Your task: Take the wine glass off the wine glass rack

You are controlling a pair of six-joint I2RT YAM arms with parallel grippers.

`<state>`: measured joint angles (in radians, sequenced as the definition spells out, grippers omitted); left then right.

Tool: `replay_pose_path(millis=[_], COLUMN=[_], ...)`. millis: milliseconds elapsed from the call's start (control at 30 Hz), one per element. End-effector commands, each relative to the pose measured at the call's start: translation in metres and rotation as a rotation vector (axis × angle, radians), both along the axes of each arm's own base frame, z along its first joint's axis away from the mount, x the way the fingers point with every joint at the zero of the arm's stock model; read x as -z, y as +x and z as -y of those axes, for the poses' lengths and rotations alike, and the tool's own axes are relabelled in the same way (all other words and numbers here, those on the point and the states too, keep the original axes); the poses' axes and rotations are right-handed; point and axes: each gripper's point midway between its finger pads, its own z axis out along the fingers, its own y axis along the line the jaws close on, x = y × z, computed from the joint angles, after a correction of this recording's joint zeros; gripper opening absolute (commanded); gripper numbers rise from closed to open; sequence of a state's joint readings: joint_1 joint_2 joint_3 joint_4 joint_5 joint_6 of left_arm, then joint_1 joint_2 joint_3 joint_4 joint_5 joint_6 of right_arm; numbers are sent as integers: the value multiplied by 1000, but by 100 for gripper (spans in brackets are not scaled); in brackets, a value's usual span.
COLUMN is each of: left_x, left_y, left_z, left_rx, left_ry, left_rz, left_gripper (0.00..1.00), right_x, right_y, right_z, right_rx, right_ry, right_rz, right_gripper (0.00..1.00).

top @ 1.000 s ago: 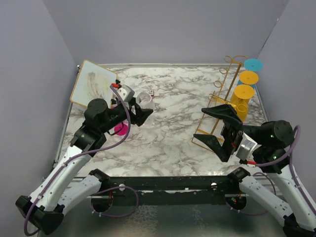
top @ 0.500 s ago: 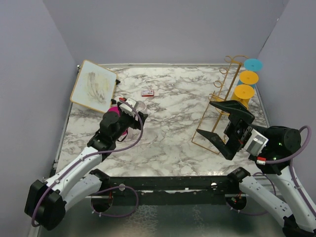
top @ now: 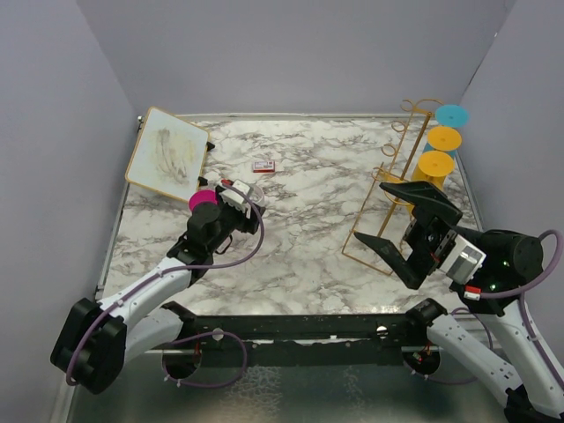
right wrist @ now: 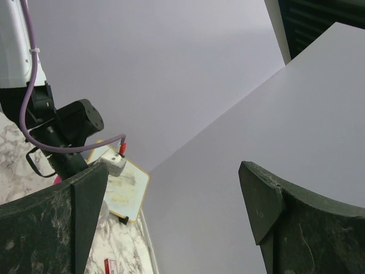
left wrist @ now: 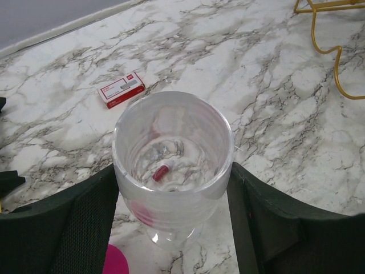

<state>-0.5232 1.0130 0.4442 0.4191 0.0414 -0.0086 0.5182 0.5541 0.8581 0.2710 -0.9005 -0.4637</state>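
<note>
**Glass off the rack, letting go still to do**

On the desk [top: 308, 220], the gold rack [top: 389, 152] holds three hanging glasses [top: 438, 164]. The right claw [top: 368, 211] gapes empty just beside the rack. Well left of the rack, the left claw [left wrist: 174, 188] grips the clear wine glass [left wrist: 171, 142]. Since a second ago, that arm has sunk toward the desk.

Left on the bench [top: 308, 220], a wine glass [left wrist: 171, 165] sits between the fingers of the left claw [left wrist: 173, 191], a small box [top: 263, 166] behind it (a board [top: 167, 152] farther back-left), and the wine glass rack [top: 390, 167] stands far right, behind the right claw [top: 370, 213].
</note>
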Motion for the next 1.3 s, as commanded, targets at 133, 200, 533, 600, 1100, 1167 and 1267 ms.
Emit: replay_pose_path(millis=[133, 200, 533, 600, 1100, 1167, 1267], left_x=[-5, -3, 3, 4, 5, 3, -1], left_y=[6, 7, 11, 11, 11, 11, 9], left_z=[6, 8, 0, -1, -6, -6, -4], left_rx=[27, 33, -12, -15, -41, -40, -31], left_ry=[-26, -32, -9, -7, -5, -9, -20], left_rz=[57, 50, 44, 43, 38, 43, 49], left_gripper=[57, 57, 68, 69, 87, 90, 92], right_x=[-3, -1, 2, 0, -2, -2, -2], right_y=[-2, -1, 1, 0, -2, -2, -3], right_z=[4, 4, 4, 5, 9, 8, 9], right_rx=[12, 13, 20, 25, 38, 36, 37], right_ry=[33, 30, 37, 41, 48, 48, 48], right_rz=[-16, -21, -27, -23, -10, -10, -13], right_gripper=[99, 99, 99, 99, 99, 99, 99])
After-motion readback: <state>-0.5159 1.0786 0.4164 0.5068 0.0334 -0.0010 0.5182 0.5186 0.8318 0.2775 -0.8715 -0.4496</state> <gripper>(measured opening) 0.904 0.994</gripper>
